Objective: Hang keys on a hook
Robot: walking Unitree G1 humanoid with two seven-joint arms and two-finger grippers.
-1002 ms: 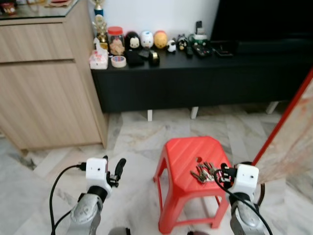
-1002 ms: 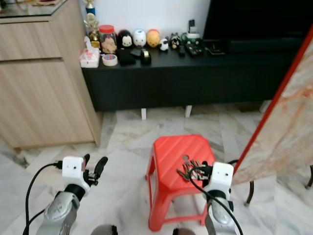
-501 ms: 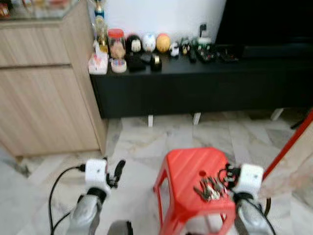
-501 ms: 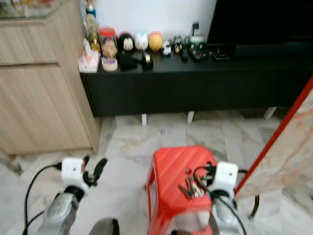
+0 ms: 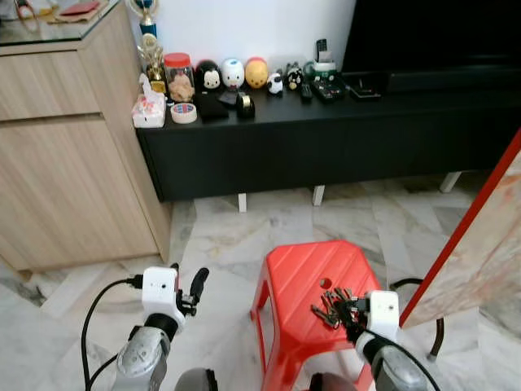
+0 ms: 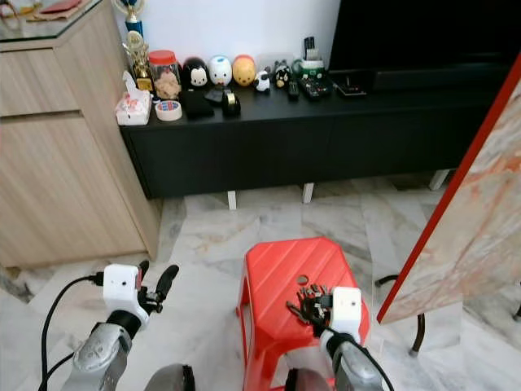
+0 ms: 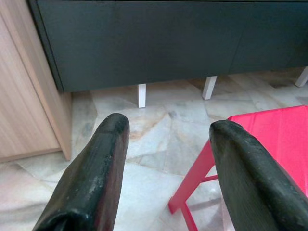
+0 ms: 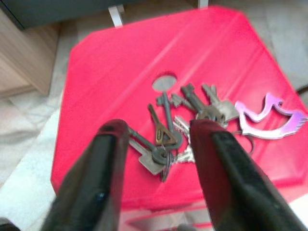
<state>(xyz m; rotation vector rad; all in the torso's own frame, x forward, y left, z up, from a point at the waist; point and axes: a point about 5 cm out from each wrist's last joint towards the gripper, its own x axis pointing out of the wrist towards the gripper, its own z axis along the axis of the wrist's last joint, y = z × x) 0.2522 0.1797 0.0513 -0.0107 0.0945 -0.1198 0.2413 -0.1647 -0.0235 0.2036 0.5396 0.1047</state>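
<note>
A bunch of metal keys (image 5: pixel 329 306) with a pink bird-shaped fob (image 8: pixel 269 115) lies on the top of a red plastic stool (image 5: pixel 305 269), near its right front edge. My right gripper (image 5: pixel 350 314) hovers low at the keys' near side, open. In the right wrist view its two black fingers (image 8: pixel 111 144) straddle the key ring (image 8: pixel 166 139) without closing on it. My left gripper (image 5: pixel 187 278) is open over the marble floor left of the stool, holding nothing.
A long black low cabinet (image 5: pixel 342 130) stands ahead, with figurines, a jar, tape and remotes on top. A wooden cabinet (image 5: pixel 65 163) is at the left. A red-edged marble panel (image 5: pixel 480 236) leans at the right. Its dark curved legs show by the stool.
The camera swayed and steadied. My right gripper has come down to just over the keys. The left arm has held its place.
</note>
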